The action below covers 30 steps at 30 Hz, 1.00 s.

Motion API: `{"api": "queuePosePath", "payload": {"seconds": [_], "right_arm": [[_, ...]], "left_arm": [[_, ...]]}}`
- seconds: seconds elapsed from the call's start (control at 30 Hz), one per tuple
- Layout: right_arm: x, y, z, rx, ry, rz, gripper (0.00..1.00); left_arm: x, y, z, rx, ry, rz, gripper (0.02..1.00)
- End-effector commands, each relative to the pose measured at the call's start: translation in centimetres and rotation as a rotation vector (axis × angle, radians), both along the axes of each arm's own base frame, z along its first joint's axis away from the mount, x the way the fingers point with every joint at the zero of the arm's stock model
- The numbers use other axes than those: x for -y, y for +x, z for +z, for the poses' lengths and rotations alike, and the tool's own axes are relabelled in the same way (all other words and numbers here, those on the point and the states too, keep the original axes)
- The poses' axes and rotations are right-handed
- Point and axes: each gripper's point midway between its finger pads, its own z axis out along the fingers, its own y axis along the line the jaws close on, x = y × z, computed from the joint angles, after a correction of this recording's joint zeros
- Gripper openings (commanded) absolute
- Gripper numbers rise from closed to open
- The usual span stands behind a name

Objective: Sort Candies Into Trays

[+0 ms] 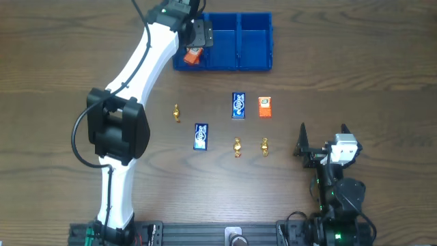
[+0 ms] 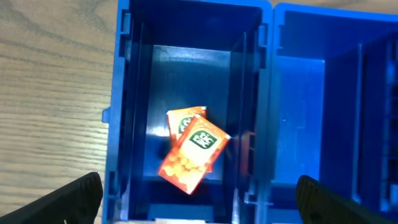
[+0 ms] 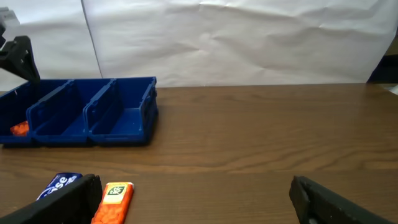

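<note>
White-and-black left robot arm (image 1: 147,65) stretched over a blue three-compartment plastic tray (image 1: 254,66) on a brown wooden table (image 1: 382,68).
The left gripper (image 2: 199,208) hangs above the tray's leftmost compartment, fingers spread wide and empty; beneath it two flat orange candy boxes (image 2: 193,152) lie overlapping on the compartment floor. The right gripper (image 1: 323,130) sits low at the table's right, fingers also wide apart, holding nothing. Between tray and arm bases lie two blue candy packets (image 1: 238,105), a third orange candy box (image 1: 265,106) and three small gold-wrapped candies (image 1: 237,147).
</note>
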Motion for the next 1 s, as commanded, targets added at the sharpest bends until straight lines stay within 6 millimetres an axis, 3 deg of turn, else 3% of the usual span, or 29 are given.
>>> {"api": "queuePosePath", "payload": {"seconds": [0.03,0.13,0.23,0.33,0.43,0.57,0.8,1.0], "right_arm": [[0.0,0.0,-0.1,0.001,-0.011,0.002,0.998],[0.0,0.0,-0.1,0.001,-0.011,0.002,0.998],[0.0,0.0,-0.1,0.001,-0.011,0.002,0.998],[0.0,0.0,-0.1,0.001,-0.011,0.002,0.998],[0.0,0.0,-0.1,0.001,-0.011,0.002,0.998],[0.0,0.0,-0.1,0.001,-0.011,0.002,0.998],[0.0,0.0,-0.1,0.001,-0.011,0.002,0.998],[0.0,0.0,-0.1,0.001,-0.011,0.002,0.998]], "left_arm": [[8.2,-4.6,8.1,0.176,-0.01,-0.019,1.0],[14.8,-9.3,6.9,0.143,-0.042,-0.072,1.0],[18.7,-12.8,3.4,0.064,-0.039,-0.112,1.0],[21.0,-15.0,-0.4,0.003,-0.005,-0.144,0.987],[22.0,-16.2,-4.3,-0.074,0.003,-0.132,0.976],[22.8,-16.7,-7.6,-0.146,-0.021,-0.123,0.952],[23.1,-17.2,-10.7,-0.207,-0.034,-0.092,0.866],[22.4,-16.9,-11.1,-0.233,-0.043,-0.054,0.869]]}}
